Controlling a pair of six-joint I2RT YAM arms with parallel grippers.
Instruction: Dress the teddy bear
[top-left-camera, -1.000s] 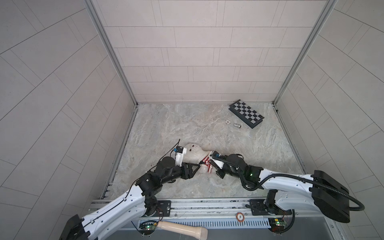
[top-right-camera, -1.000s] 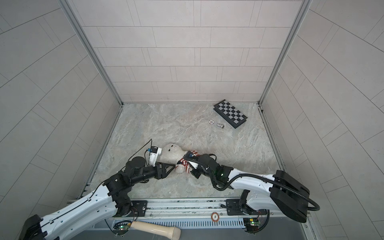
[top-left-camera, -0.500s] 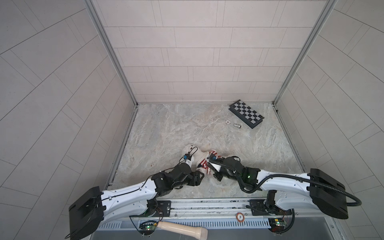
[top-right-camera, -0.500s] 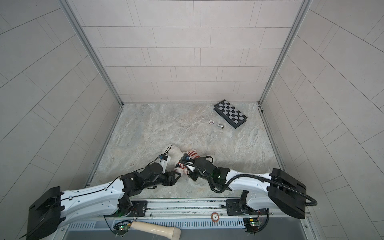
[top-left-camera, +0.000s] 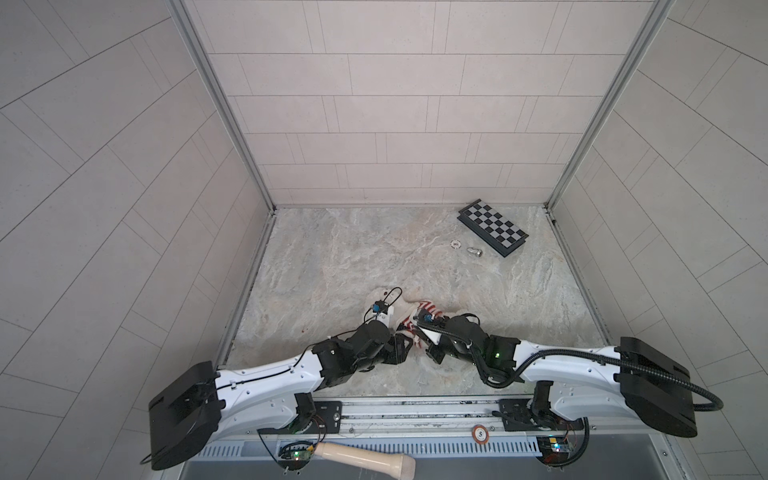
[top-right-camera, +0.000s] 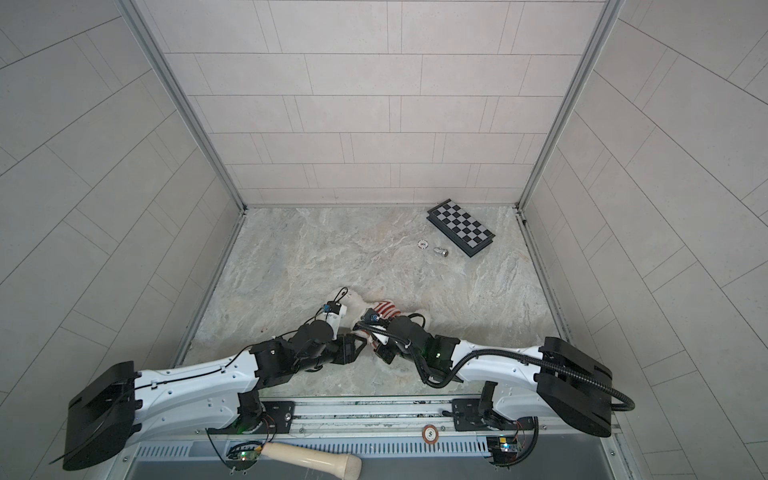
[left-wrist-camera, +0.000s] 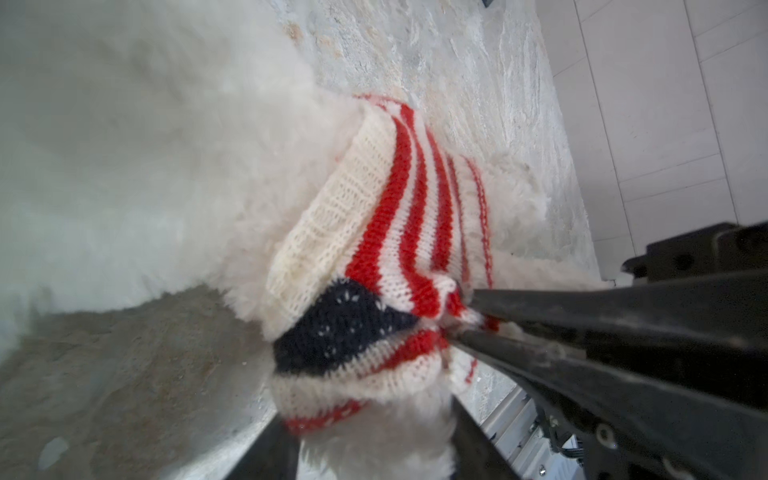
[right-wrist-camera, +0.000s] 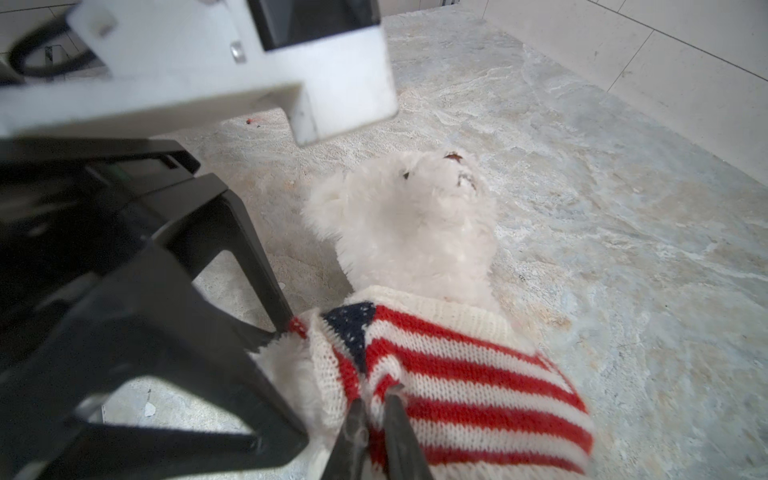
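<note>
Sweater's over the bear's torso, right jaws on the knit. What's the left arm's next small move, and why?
Probably close the left gripper on the paw its jaws straddle, and hold. The right gripper is shut on the sweater, so anchoring the teddy bear should let that pull seat the knit.

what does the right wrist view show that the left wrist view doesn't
Only the right wrist view: the face of the bear, and the left hand straddling the bear's arm. Only the left wrist view: a strip of metal rail past the edge of the table. Both: the striped sweater on the bear, the right hand pinching a fold of it, and the stone table.
</note>
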